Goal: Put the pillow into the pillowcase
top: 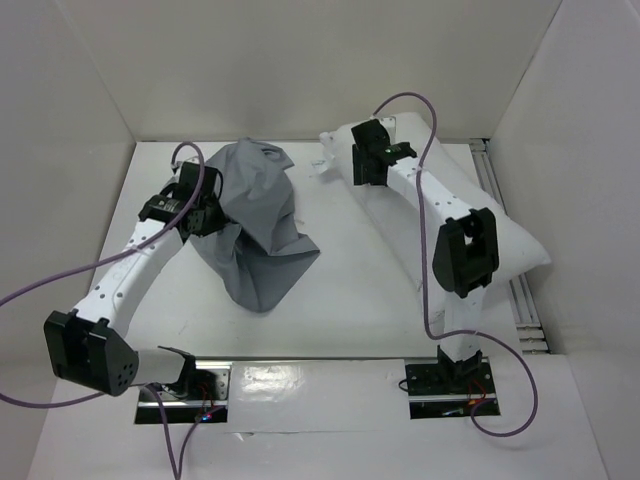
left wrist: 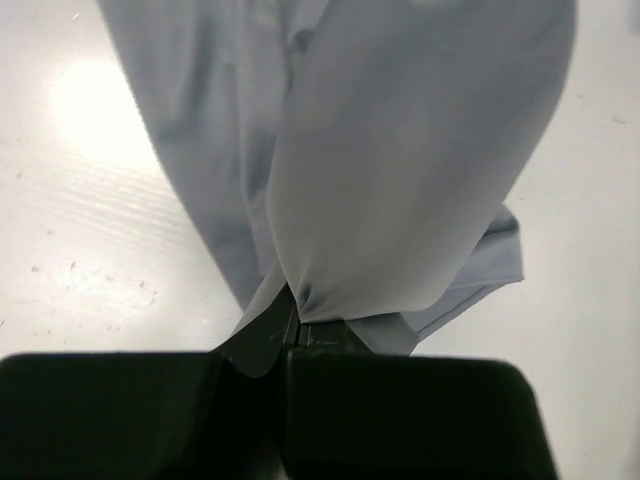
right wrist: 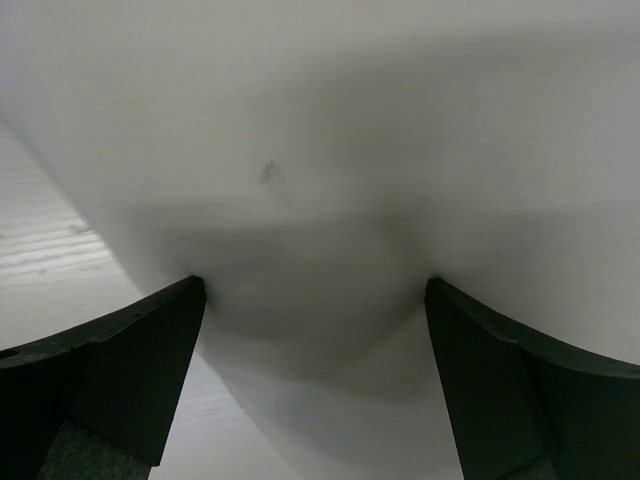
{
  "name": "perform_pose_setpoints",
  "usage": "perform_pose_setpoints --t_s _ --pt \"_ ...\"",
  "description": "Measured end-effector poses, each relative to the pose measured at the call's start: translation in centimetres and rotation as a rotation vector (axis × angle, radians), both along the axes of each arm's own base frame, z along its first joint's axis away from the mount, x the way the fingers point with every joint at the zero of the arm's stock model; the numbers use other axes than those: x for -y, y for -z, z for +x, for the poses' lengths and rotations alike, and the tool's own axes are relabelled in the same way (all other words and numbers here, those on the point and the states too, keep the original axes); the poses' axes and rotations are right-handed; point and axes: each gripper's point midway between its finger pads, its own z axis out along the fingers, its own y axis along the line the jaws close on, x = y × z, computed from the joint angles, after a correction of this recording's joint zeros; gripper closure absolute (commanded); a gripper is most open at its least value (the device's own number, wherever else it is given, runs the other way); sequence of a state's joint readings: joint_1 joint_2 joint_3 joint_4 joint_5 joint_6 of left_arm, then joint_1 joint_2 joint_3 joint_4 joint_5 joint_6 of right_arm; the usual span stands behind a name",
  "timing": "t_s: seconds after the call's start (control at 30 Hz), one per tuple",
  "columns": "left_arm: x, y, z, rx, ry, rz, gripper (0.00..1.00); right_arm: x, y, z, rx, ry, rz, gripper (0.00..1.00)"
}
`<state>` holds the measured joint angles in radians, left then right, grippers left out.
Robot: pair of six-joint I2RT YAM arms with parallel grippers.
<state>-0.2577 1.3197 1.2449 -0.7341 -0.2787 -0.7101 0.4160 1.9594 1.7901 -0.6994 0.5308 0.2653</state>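
The grey pillowcase [top: 262,215] lies crumpled at the centre-left of the table, partly lifted at its left side. My left gripper [top: 207,212] is shut on a bunched edge of it; in the left wrist view the cloth [left wrist: 400,170] hangs from the closed gripper [left wrist: 293,322]. The white pillow [top: 515,240] lies slantwise along the right side. My right gripper [top: 368,168] is over its far end. In the right wrist view that gripper [right wrist: 312,300] is open, its fingers wide apart and their tips just above the pillow [right wrist: 320,150].
White walls enclose the table on the left, back and right. A metal rail [top: 527,305] runs along the right edge beside the pillow. Purple cables [top: 425,110] loop over both arms. The arm bases [top: 445,380] stand at the near edge.
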Motion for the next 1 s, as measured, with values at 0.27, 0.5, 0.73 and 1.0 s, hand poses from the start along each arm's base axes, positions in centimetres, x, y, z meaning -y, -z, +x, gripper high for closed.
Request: perform_pose_setpoints --t_s 0.27,0.5,0.73,1.0 --pt "-4.9 3.7 -3.8 -0.103 -0.177 -0.015 1.00 1.3 3.9 0.9 -0.078 0.030 -0.004 0.43" --pt "-8.1 7.8 -6.7 -0.224 -0.338 -0.108 1.00 0.2 5.8 0.4 -0.098 -0.017 0.064 1.00" --pt "-8.3 8.9 -7.3 -0.256 -0.362 -0.170 1.00 -0.3 5.7 0.2 -0.080 -0.040 0.106 1.00" --pt "-3.7 5.0 -3.2 -0.176 -0.116 -0.176 1.00 -0.2 1.6 -3.7 0.002 -0.108 0.219 1.00"
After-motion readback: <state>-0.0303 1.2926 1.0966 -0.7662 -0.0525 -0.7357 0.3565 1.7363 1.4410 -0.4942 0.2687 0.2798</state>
